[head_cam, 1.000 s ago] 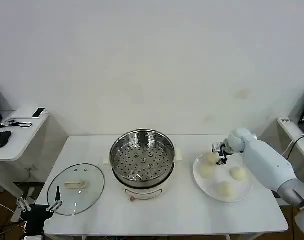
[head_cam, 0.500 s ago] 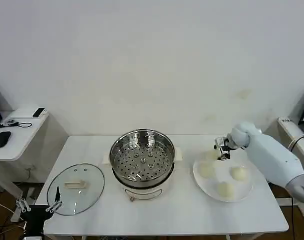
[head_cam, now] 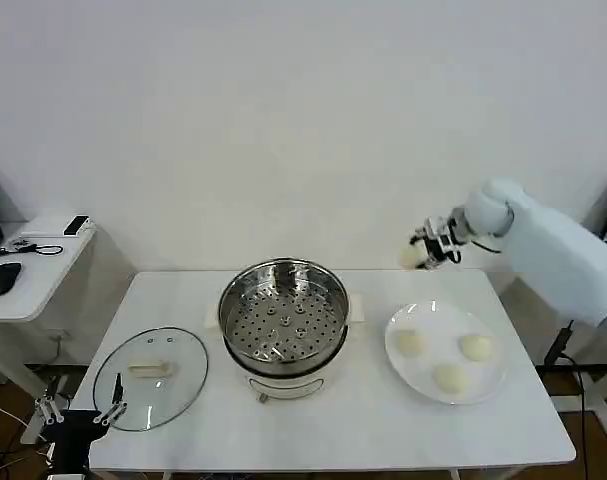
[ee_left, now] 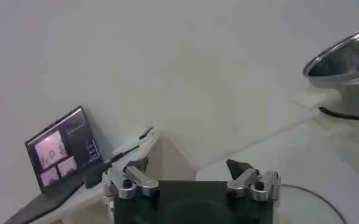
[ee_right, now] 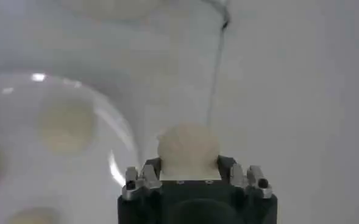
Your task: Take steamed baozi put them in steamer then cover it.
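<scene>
Lifted off the plate (head_cam: 488,385) since a second ago, the right tool (head_cam: 423,250) grips one bun (head_cam: 412,257) above the surface (head_cam: 383,430); the left tool (ee_left: 191,182) hangs open near the glass lid (head_cam: 151,378).

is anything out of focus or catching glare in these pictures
Right wrist view: the held baozi is fairly sharp, while the plate behind is soft and shows small bright glints. Head view: evenly lit, with reflections on the steamer rim. Left wrist view: the laptop screen glows, background soft.
</scene>
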Robot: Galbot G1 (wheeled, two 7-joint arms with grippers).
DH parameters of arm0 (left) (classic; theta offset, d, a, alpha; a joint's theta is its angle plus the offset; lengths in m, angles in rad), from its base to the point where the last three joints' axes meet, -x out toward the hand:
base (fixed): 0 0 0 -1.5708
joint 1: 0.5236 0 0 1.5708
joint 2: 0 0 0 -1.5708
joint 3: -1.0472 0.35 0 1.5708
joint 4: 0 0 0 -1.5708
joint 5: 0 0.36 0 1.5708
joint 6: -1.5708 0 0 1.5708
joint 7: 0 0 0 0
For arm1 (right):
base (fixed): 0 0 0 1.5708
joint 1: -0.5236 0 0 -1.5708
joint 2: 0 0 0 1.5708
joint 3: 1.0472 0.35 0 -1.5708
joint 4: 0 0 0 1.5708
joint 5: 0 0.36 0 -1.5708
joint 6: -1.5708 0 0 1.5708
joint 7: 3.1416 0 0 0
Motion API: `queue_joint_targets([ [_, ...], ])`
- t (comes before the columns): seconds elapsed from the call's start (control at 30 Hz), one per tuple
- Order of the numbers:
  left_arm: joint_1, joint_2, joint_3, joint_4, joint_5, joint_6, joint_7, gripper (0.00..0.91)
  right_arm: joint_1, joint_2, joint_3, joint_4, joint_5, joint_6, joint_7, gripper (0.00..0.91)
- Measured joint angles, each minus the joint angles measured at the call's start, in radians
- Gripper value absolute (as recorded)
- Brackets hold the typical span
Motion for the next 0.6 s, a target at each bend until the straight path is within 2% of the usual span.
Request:
queue_joint_targets([
  [0.37,-0.002,-0.007,0.005,-0.034,-0.018,0.010,0.010,0.907,0.197,0.141,-0.212,0.082,0.198,0.037,0.054,0.625],
  [0.6,0.011,-0.006,-0.007,-0.056,-0.024,0.011,0.009,0.907,0.248,0.241,-0.346,0.094,0.250,0.107,0.078,0.625],
])
